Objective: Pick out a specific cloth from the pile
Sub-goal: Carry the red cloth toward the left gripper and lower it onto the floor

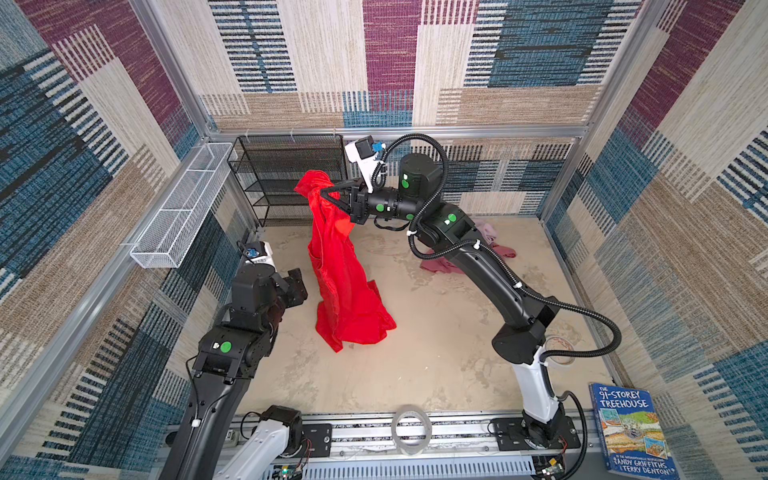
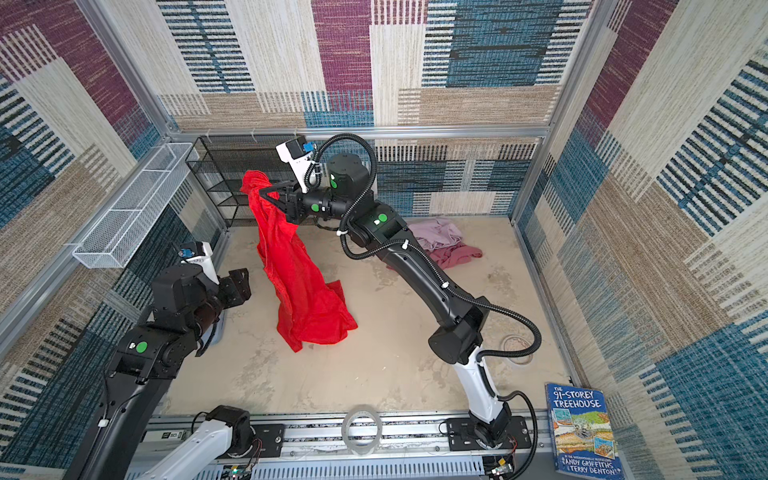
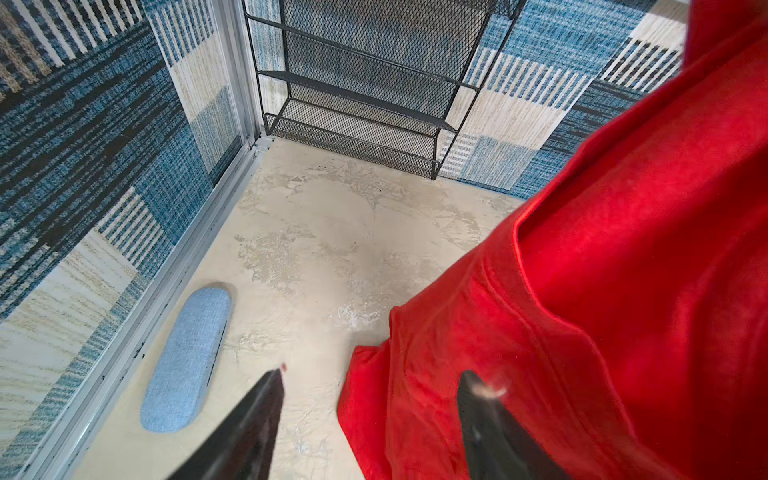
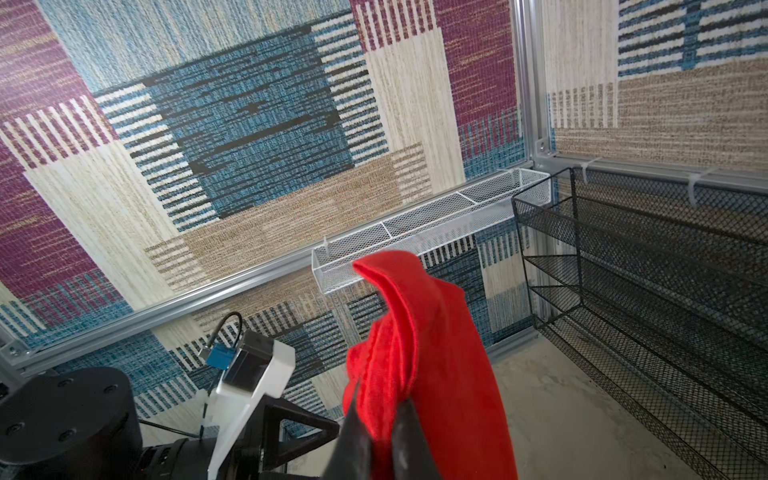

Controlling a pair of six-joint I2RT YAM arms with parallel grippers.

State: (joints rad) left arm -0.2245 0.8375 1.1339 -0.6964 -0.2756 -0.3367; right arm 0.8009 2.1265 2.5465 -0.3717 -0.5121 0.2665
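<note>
At the near edge, a roll of clear tape (image 1: 410, 430) lies on the rail between the two arm bases, and a paperback book (image 1: 631, 432) lies at the near right corner. The left pincer (image 3: 370, 384) hangs well above the surface with its jaws well apart and nothing between them, just beside the red cloth (image 1: 345, 270); a light blue glasses case (image 3: 187, 357) lies on the surface (image 1: 415, 365) by the left wall.

The red cloth hangs as one long drape, its long axis nearly upright and leaning slightly, top end toward the far left. Its lower end is bunched on the surface near the middle. Farther back and high up, the right pincer (image 1: 326, 193) is clamped tight on the cloth's upper end, a peak of fabric poking past the tips.

Well apart to the right lies the rest of the pile (image 2: 444, 245), pale lilac and dusty rose-pink cloths. A black mesh rack (image 1: 291, 178) stands at the back wall, with a white mesh basket (image 1: 183, 212) on the left wall.
</note>
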